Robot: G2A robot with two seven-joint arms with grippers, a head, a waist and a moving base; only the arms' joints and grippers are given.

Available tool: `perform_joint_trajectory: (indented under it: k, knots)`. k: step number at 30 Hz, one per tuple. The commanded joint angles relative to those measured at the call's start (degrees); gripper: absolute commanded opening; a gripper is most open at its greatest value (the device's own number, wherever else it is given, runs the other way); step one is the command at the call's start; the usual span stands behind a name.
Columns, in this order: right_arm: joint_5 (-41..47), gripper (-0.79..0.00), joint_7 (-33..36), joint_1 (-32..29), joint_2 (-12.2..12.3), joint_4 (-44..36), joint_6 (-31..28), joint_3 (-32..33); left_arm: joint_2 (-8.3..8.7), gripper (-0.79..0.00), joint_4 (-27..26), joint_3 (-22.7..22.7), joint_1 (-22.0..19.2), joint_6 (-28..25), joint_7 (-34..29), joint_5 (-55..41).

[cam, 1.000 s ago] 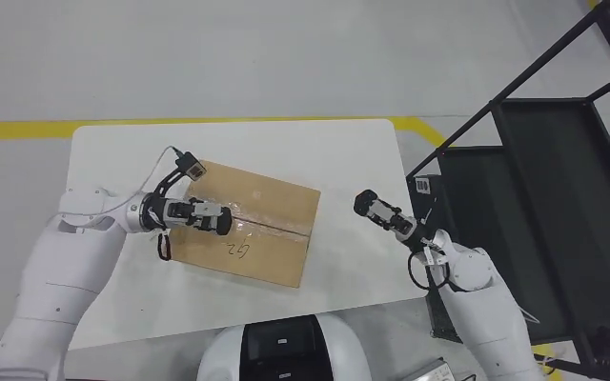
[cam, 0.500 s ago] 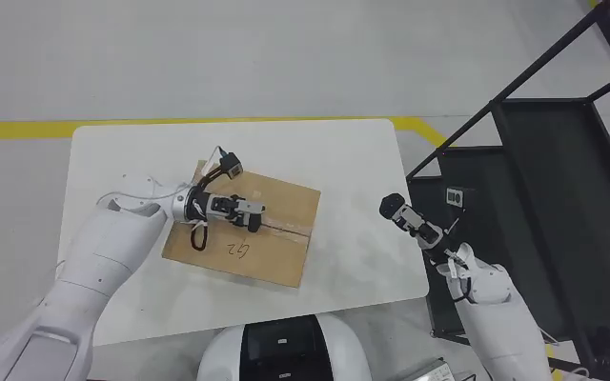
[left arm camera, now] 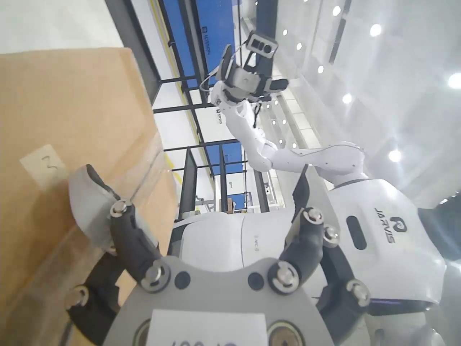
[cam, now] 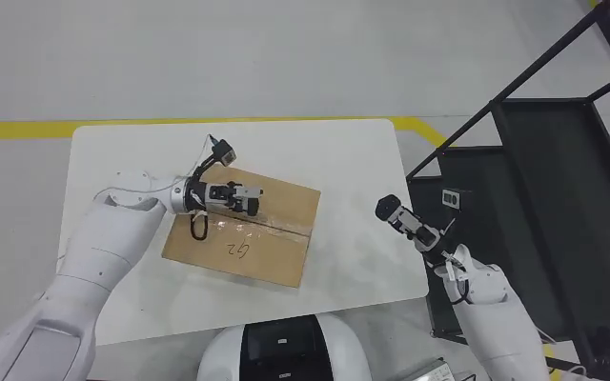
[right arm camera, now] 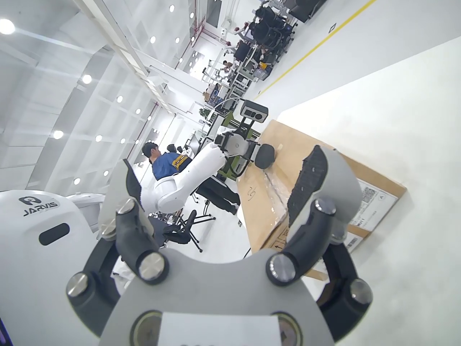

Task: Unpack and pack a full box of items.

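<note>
A closed cardboard box (cam: 276, 224) lies in the middle of the white table (cam: 343, 152), its top seam sealed with clear tape and a handwritten mark near its front edge. My left gripper (cam: 254, 196) hovers low over the box top near the seam, open. In the left wrist view one finger (left arm camera: 90, 196) rests against the box (left arm camera: 72, 109) beside the tape. My right gripper (cam: 386, 206) hangs open above the table's right edge, clear of the box. From the right wrist view, the right gripper (right arm camera: 219, 185) faces the box (right arm camera: 288, 145) and the left gripper (right arm camera: 264, 156).
A black metal rack (cam: 534, 171) stands just right of the table, close to the right arm. A yellow floor line (cam: 286, 121) runs behind the table's far edge. Bare tabletop surrounds the box on all sides.
My left gripper slid from the box's left end toward its middle, then a little toward the far edge. The right gripper drew back to the right, away from the box.
</note>
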Motion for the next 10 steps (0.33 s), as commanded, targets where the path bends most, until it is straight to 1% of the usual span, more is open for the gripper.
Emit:
perform_joint_trajectory:
  k: [1, 6, 8, 10]
  knots:
    - [0.3, 0.0, 0.0, 0.1, 0.0, -0.2, -0.5, -0.1, 1.49, 0.0, -2.2, -4.7, 2.2, 0.0, 0.0, -3.4]
    - [0.6, 0.0, -0.5, 1.0, 0.0, 0.3, -1.0, -1.1, 5.02, 0.0, -7.2, -17.1, 9.7, -1.6, 1.6, -8.0]
    - [0.7, 0.0, -0.7, 1.8, 0.0, 0.9, -0.9, -1.7, 6.16, 0.0, -8.0, -21.9, 12.6, -3.3, 3.3, -8.2]
    - [0.7, 0.0, -0.8, 1.9, 0.0, 1.0, -0.9, -1.8, 6.95, 0.0, -8.8, -25.6, 15.1, -4.6, 4.6, -8.6]
